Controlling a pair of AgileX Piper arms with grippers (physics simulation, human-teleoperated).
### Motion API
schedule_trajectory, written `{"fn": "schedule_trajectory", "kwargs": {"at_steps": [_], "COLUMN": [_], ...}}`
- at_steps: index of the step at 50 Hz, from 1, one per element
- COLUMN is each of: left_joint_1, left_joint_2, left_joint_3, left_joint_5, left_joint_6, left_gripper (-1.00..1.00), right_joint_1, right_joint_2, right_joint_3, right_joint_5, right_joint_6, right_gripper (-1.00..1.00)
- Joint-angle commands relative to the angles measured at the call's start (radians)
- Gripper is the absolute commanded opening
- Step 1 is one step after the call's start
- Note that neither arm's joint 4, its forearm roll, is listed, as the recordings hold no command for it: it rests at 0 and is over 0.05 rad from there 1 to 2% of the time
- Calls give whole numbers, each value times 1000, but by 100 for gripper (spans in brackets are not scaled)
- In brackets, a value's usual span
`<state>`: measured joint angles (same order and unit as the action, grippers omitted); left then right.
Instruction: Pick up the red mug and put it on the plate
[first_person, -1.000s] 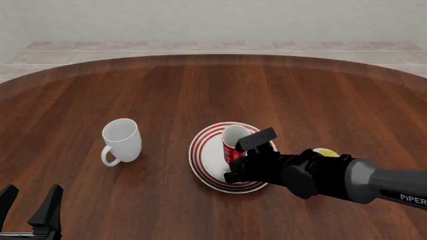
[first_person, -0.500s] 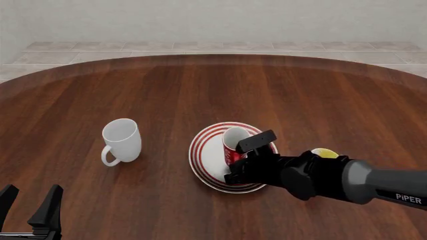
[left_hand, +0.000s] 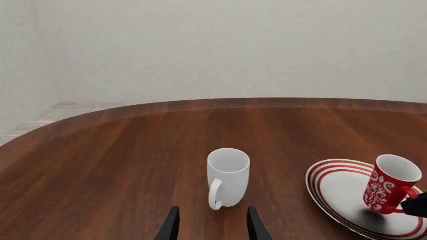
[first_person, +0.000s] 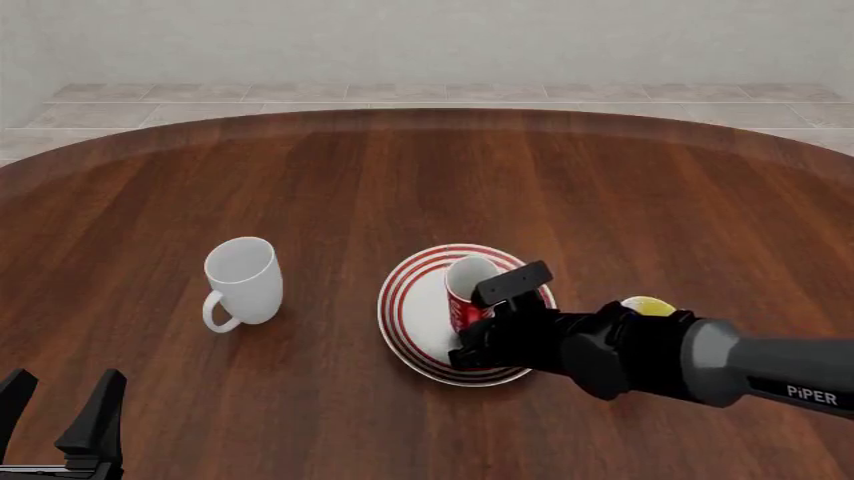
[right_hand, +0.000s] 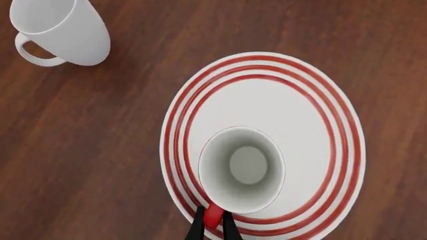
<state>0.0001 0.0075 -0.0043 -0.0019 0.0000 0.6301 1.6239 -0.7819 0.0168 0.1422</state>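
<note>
The far half of the table (first_person: 441, 160) lies bare, giving open passage from left to right. Nearer, the white mug (first_person: 243, 280) stands left of centre, well apart from the plate (first_person: 407, 310), with a clear lane of wood between them. The red mug (first_person: 467, 285) stands on the plate, and the right arm (first_person: 641, 355) crosses the near right, blocking approach from that side. A yellow-lined mug (first_person: 651, 305) sits just behind that arm. The left gripper (first_person: 60, 425) occupies the near left corner.
</note>
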Motion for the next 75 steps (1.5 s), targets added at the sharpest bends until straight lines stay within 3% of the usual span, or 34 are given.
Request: {"fn": "schedule_trajectory", "kwargs": {"at_steps": [1, 61, 62, 75], "left_joint_1": [0, 0, 0, 0], "left_joint_2": [0, 0, 0, 0], "left_joint_3": [0, 0, 0, 0], "left_joint_5": [0, 0, 0, 0], "left_joint_6": [0, 0, 0, 0], "left_gripper": [100, 100, 100, 100], "right_joint_1": [4, -14, -11, -17], "right_joint_2": [4, 12, 13, 5], "right_joint_3": [-6, 1, 1, 0], "right_joint_5": [-1, -1, 0, 6], "right_joint_6": [14, 16, 25, 17], "right_gripper": [-100, -100, 100, 100]}}
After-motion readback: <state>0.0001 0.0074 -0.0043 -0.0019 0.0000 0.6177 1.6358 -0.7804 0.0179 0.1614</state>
